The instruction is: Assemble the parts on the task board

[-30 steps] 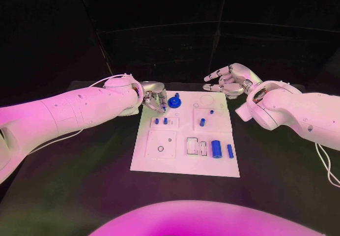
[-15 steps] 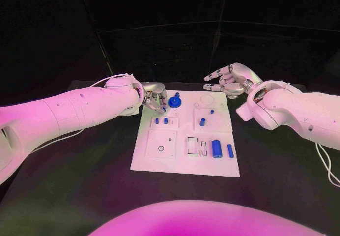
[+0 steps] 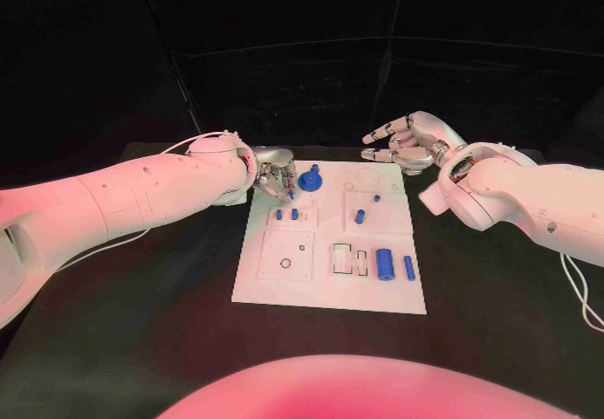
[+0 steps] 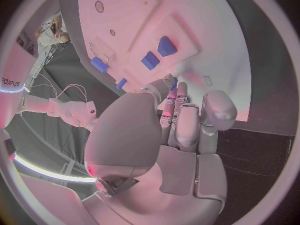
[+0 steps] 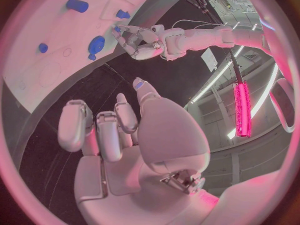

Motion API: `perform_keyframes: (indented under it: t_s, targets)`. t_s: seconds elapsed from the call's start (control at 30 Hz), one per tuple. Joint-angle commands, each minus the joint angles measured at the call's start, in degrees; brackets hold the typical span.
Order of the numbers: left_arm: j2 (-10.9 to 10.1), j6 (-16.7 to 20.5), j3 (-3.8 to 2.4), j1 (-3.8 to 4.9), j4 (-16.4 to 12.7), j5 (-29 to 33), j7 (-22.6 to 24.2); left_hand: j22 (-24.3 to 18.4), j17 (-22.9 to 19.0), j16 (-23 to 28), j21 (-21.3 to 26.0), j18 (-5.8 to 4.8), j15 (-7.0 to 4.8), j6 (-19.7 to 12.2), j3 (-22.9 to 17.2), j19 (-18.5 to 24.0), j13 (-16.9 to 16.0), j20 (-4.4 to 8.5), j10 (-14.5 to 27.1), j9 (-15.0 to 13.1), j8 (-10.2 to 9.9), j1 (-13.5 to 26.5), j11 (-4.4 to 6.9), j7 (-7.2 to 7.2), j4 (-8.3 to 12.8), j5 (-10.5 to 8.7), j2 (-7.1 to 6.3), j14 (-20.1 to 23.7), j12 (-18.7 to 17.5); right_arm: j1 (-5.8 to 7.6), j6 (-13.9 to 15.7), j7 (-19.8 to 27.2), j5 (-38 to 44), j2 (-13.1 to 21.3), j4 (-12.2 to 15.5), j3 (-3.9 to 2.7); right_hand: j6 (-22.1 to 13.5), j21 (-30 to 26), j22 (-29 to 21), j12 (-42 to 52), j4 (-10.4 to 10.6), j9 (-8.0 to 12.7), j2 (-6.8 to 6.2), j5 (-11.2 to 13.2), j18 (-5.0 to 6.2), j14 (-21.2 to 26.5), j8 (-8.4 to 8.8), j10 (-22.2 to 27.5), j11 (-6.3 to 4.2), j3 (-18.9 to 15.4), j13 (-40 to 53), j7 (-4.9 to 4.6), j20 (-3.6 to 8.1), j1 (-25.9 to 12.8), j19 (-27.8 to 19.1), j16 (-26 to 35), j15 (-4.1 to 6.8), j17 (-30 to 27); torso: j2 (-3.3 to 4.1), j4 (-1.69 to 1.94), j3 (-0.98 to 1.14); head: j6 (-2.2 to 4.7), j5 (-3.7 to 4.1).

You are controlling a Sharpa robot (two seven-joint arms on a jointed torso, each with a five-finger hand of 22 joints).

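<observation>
The left hand [image 3: 275,175] sits at the far left corner of the task board [image 3: 330,297], its fingers curled in close together with the tips pointing toward the round blue part [image 3: 310,182], which stands on the board just beside them at about 3 o'clock in the head view. Whether the fingertips touch that part, or pinch anything small between them, cannot be told: in the left wrist view the fingers [image 4: 181,116] are bunched over the board's edge and hide what lies under them. The round blue part carries a short knob at its far side, so its axis seems to run roughly toward 12 o'clock. The right hand [image 3: 409,141] hovers beyond the board's far right corner, at about 2 o'clock from the round part and well apart from it, fingers spread and holding nothing; the right wrist view shows its fingers [image 5: 94,127] loosely apart over the dark table. The left hand is plainly the nearer of the two, so the coming move most likely belongs to it: a short reach toward 3 o'clock. Of the other blue parts, the cylinder [image 3: 384,261] near the board's right side lies toward 5 o'clock, far from both hands, but two small ones stand close to the left hand's fingertips, toward 6 o'clock.
</observation>
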State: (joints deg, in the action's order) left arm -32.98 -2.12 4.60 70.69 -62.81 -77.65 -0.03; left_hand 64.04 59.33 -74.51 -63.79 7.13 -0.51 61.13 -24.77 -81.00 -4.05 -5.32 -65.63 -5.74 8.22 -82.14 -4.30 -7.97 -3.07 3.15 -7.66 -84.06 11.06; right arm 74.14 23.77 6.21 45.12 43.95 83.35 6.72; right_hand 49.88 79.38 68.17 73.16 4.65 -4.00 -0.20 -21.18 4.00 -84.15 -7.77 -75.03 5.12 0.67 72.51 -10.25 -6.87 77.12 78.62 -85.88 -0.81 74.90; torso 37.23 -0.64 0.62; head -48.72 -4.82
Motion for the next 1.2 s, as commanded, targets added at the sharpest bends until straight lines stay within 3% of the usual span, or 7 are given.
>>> perform_keyframes:
  t_s: [0.03,0.8,1.2]
  targets:
    - [0.1,-1.0,-0.01,0.04,0.0,0.0,-0.4,0.0,-0.1,-0.3,-0.2,-1.05,-0.11,0.4,-0.4,-0.2,-0.1,0.17,-0.2,0.1,-0.4,0.3,-0.01,0.00,0.0,-0.07,-0.26,-0.7,-0.3,0.09,-0.3,0.3,0.1,-0.1,0.1,-0.03,-0.2,-0.4,0.0,0.3,0.2,0.1,0.10,-0.4,0.48,-4.0,-0.35,-0.3,-0.23,0.0,0.0,0.26,0.40,0.0,0.1,0.2,0.42,7.5,-0.01,0.01,0.01,-0.06,0.02]
    - [0.6,-1.8,0.03,-0.04,0.0,0.0,-1.1,1.1,-0.3,-0.3,-1.2,-1.30,-0.12,0.1,-0.5,-0.4,-0.1,0.20,-0.2,0.2,-0.9,0.8,-0.09,-0.12,0.0,-0.08,-0.50,-0.6,-0.9,0.09,-0.3,0.3,0.1,-0.1,0.1,-0.03,-0.2,-0.4,0.0,0.3,0.2,0.1,0.10,-0.4,0.48,-4.0,-0.35,-0.3,-0.23,0.0,0.0,0.26,0.40,0.0,0.1,0.2,0.42,7.5,0.00,-0.01,0.03,-0.18,0.16]
    - [0.6,-1.9,0.04,-0.04,0.3,0.0,-1.9,1.4,-1.0,-0.2,-1.2,-1.32,0.37,-3.5,-0.9,-0.2,0.0,-0.16,0.7,1.6,-3.8,1.6,-0.71,-0.84,0.0,-0.09,-1.31,-0.4,-2.8,0.09,-0.2,0.2,0.1,0.0,0.1,-0.03,-0.2,-0.4,-0.1,0.2,0.3,0.1,0.14,-0.4,0.49,-4.0,-0.47,-0.2,-0.25,0.0,0.0,0.28,0.42,0.0,0.1,0.3,0.44,7.4,-0.02,0.04,0.02,-0.21,0.26]
